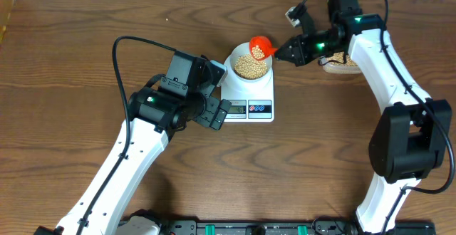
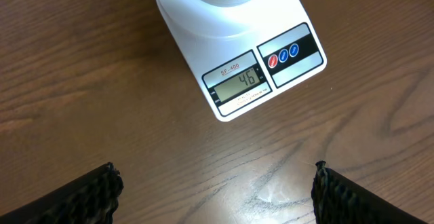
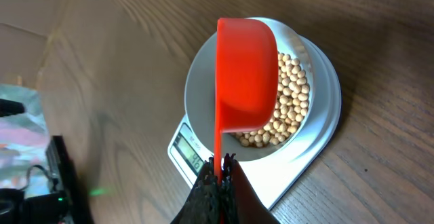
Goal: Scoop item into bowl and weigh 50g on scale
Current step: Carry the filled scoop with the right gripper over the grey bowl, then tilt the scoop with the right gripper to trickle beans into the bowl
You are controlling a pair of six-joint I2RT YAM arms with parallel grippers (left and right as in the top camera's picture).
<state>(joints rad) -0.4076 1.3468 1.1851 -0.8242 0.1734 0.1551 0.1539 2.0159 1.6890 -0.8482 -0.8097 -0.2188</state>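
On the brown wooden counter (image 1: 71, 85) sits the flat white digital kitchen scale (image 2: 230, 47) (display reading 46), carrying the small round white bowl (image 3: 200, 88). The left end effector (image 2: 213, 190) hovers nearby, fingers spread. The right end effector (image 3: 218, 176) pinches a red plastic scoop (image 3: 245, 75) over the bowl's tan-yellow round beans (image 3: 291, 102).

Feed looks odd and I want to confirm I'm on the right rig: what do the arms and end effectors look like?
The left arm and right arm both have white links with black joint housings, small green lights, and a black cable looping off each. The left end effector and right end effector have black, rough-textured fingers.
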